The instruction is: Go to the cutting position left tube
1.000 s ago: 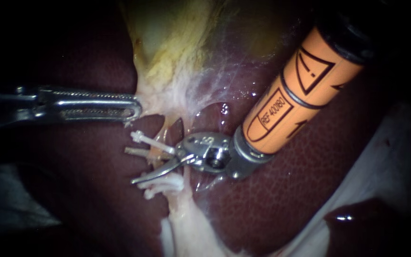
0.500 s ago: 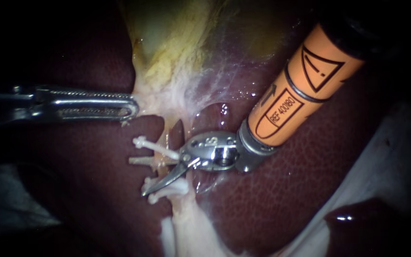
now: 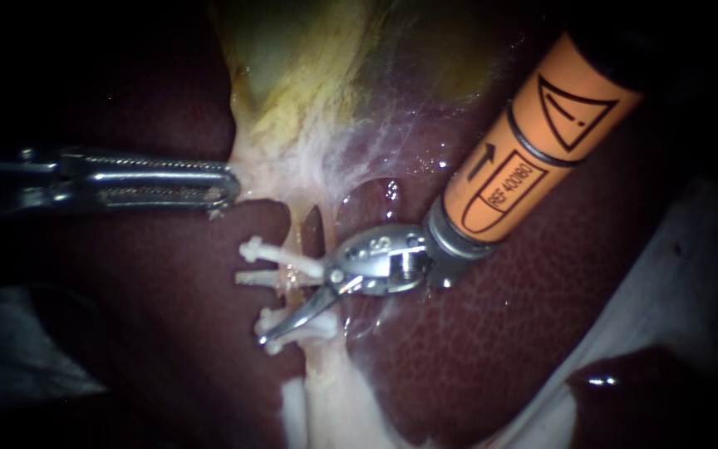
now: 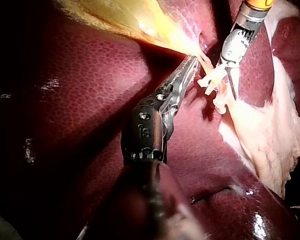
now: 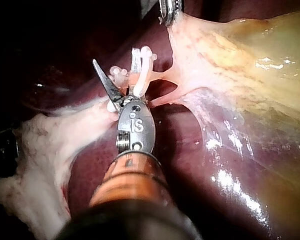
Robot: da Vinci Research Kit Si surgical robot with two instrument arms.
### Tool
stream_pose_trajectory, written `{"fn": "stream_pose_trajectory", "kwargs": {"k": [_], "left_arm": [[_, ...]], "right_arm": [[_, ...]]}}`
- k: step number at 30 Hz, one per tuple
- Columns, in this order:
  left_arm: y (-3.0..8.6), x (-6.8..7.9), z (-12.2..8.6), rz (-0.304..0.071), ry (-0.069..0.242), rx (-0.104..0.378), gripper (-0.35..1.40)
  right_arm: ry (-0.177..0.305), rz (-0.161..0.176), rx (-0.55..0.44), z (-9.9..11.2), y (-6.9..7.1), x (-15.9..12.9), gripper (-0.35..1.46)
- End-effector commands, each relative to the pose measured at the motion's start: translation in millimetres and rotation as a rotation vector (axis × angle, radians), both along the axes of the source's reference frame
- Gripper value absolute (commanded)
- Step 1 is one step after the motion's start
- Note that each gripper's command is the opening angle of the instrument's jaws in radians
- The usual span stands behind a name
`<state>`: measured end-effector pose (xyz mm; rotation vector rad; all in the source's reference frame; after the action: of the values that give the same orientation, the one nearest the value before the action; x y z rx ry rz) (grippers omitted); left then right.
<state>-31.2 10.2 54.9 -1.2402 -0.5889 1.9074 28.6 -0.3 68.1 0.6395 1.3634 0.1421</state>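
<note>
Three white clips (image 3: 269, 278) sit across the left tube (image 3: 296, 226), a thin pale strand running from twelve to six o'clock over the dark liver (image 3: 500, 333), just below the yellowish gallbladder (image 3: 309, 75). Coming in from two o'clock on an orange shaft, the right instrument (image 3: 288, 306) points its hand toward eight o'clock. Its two thin blades stand apart with nothing clamped. The clipped stretch of the tube lies in that gap, and the lower blade crosses the lowest clip. Farther off at nine o'clock, the left instrument (image 3: 230, 185) lies level, its long hand closed on the gallbladder's pale lower edge.
</note>
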Motion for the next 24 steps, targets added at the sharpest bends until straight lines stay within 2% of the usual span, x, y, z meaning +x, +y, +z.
{"fn": "stream_pose_trajectory", "kwargs": {"k": [1, 4, 7, 10, 15, 24], "left_arm": [[0.0, 0.0, 0.1, -0.001, 0.001, -0.001, -0.35], [0.0, 0.1, 0.2, -0.001, 0.001, -0.001, -0.35], [0.0, 0.1, 0.2, -0.001, 0.001, -0.001, -0.35], [0.0, 0.1, 0.2, -0.001, 0.001, -0.001, -0.35], [0.0, 0.1, 0.2, -0.001, 0.001, -0.001, -0.35], [0.1, 0.0, 0.1, -0.002, 0.001, -0.001, -0.35]], "right_arm": [[-0.021, -0.016, -0.006, -0.2, 0.2, -0.2, 1.21], [-0.11, -0.074, -0.037, -0.5, 0.5, -0.5, 1.21], [-0.139, -0.093, -0.049, -0.3, 0.5, -0.5, 1.21], [-0.131, -0.086, -0.046, -0.1, 0.4, -0.2, 1.21], [-0.077, -0.052, -0.031, -0.1, 0.5, 0.8, 1.23], [-0.057, -0.011, 0.032, 0.9, -0.4, 2.4, 1.26]]}}
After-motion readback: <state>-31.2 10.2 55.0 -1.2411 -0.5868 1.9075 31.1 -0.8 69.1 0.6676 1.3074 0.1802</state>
